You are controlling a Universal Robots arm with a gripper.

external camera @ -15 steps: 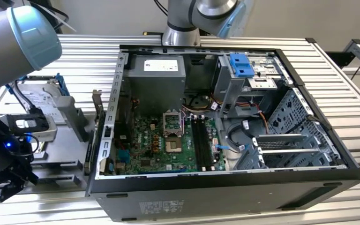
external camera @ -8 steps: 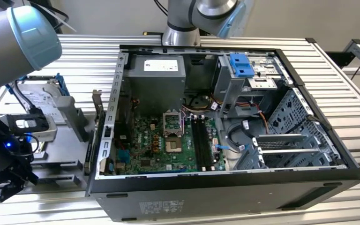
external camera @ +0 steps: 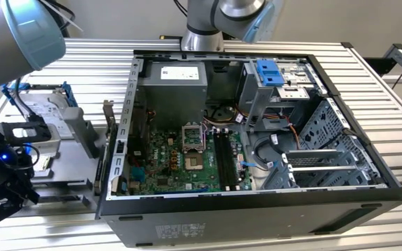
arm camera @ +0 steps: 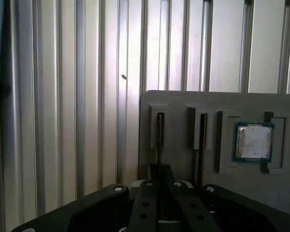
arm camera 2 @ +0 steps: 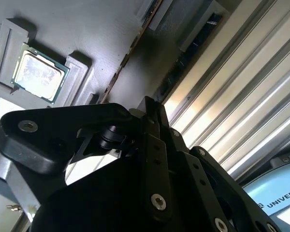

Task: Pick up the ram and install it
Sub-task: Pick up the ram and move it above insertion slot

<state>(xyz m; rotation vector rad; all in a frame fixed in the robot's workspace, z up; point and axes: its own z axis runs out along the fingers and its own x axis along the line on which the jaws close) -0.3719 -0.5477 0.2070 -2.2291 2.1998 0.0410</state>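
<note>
Item: the ram (arm camera: 160, 137), a thin stick set edge-on in a slot of the grey holder (arm camera: 183, 104). We count two slots, and this is the one farther from the square processor (arm camera: 253, 141) at the holder's other end.

The holder lies on the ribbed metal worktop (arm camera: 63, 96), beside the open computer case (external camera: 257, 219).

The gripper (arm camera: 160, 175) hangs directly over the ram; we cannot tell whether it is spread or pinching.

The power supply's white label (external camera: 183, 73) is too small to read.
</note>
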